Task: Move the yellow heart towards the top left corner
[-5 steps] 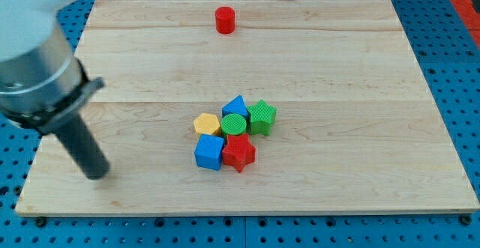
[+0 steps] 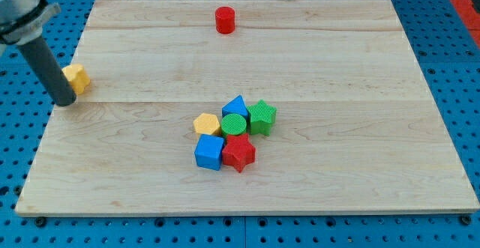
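Note:
The yellow heart [image 2: 76,77] lies near the left edge of the wooden board [image 2: 337,150], about a third of the way down. My tip [image 2: 65,100] rests on the board just below and left of the heart, the dark rod rising up and left and covering part of the heart's left side; it looks to be touching it.
A red cylinder [image 2: 225,19] stands near the top middle. A cluster sits at the centre: yellow hexagon [image 2: 206,124], blue triangle [image 2: 235,105], green cylinder [image 2: 234,124], green star [image 2: 262,117], blue cube [image 2: 209,152], red star [image 2: 239,152].
My rod has moved up the left edge, from the lower left to beside the yellow heart. The heart, hidden behind the arm before, now shows. The other blocks have not moved.

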`<state>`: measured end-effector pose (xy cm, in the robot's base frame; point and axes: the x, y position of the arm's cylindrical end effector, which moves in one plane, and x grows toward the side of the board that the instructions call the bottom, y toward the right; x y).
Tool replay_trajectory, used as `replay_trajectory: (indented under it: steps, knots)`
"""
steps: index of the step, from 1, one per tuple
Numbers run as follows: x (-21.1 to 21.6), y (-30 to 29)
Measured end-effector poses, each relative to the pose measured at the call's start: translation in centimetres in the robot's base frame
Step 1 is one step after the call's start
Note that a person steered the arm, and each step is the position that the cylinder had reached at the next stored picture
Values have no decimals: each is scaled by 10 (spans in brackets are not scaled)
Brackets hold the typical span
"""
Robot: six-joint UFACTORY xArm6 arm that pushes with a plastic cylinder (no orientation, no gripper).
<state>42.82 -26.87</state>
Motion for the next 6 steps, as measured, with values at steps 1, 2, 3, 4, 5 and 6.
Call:
replay_trajectory:
  steps: [1, 2, 3, 4, 5, 6]
  knots:
    - [-60, 28]
    - [-108, 46]
    - [-44, 60]
    - [-79, 32]
    - [-120, 29]
    - [-134, 32]
